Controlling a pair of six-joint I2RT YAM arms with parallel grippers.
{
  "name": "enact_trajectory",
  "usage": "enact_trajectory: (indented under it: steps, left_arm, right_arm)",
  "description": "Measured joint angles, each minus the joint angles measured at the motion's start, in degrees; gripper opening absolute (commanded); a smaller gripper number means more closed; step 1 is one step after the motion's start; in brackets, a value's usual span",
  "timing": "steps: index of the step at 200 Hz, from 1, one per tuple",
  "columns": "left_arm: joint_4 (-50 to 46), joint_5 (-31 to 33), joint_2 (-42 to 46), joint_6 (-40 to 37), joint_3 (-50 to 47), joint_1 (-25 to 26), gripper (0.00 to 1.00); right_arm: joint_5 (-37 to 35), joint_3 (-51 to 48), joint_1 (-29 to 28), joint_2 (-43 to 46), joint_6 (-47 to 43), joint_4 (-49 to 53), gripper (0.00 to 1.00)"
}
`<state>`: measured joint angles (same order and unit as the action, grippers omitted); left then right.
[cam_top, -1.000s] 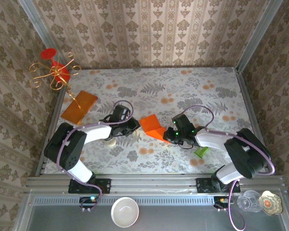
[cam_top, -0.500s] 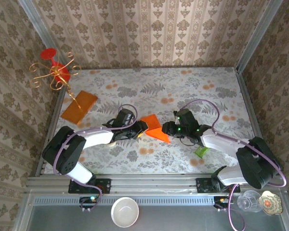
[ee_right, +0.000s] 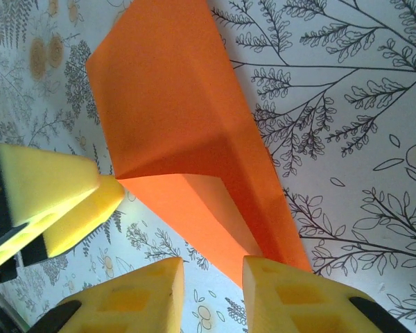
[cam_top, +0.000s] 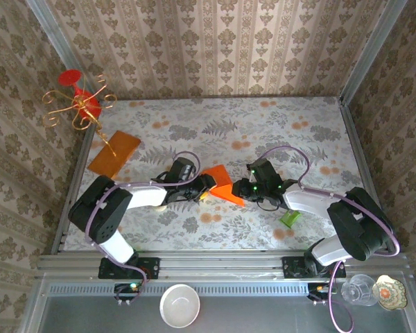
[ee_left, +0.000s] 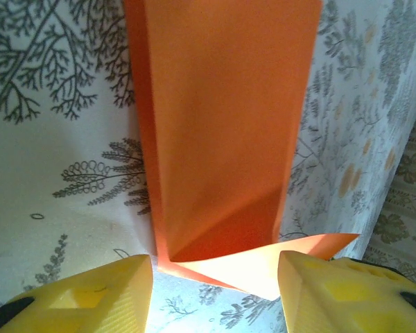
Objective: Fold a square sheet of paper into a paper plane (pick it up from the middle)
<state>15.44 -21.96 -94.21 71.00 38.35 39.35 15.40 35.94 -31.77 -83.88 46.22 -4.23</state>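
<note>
The square sheet of paper (cam_top: 219, 180) is bright red-orange and lies folded on the floral table, with one triangular flap (ee_left: 284, 267) turned up at its near end. My left gripper (cam_top: 206, 188) is at its left edge, open, its yellow fingers (ee_left: 90, 298) straddling the flap's end without pinching it. My right gripper (cam_top: 240, 190) is at the paper's right corner, also open. In the right wrist view the paper (ee_right: 173, 111) tapers toward the right gripper (ee_right: 211, 295), and its point touches the right finger (ee_right: 298, 298). The left gripper's fingertips (ee_right: 55, 201) show there too.
A duller amber-orange sheet (cam_top: 114, 154) lies at the table's left, beside a gold wire stand (cam_top: 80, 105) with red pieces. A small green object (cam_top: 289, 219) lies under the right arm. A white bowl (cam_top: 179, 305) and a glass (cam_top: 359, 290) sit below the table's front rail.
My left gripper moved right to the paper's edge and opened. My right gripper opened slightly and rose a little at the paper's corner. The paper barely moved.
</note>
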Motion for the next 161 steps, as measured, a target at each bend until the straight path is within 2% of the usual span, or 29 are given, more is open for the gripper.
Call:
enact_trajectory:
  steps: [74, 120, 161]
  left_arm:
    - [3.5, -2.8, -1.4, 0.0, 1.3, -0.5, 0.5]
    - [9.9, -7.3, -4.5, -0.1, 1.5, -2.0, 0.47]
    - [11.4, -10.8, -6.3, -1.7, 2.8, -2.3, 0.42]
  right_arm:
    - [0.0, 0.0, 0.1, -0.9, 0.0, -0.4, 0.27]
    - [0.0, 0.4, 0.4, -3.4, -0.1, -0.3, 0.25]
    - [0.0, 2.0, 0.8, -5.6, -1.3, -0.3, 0.24]
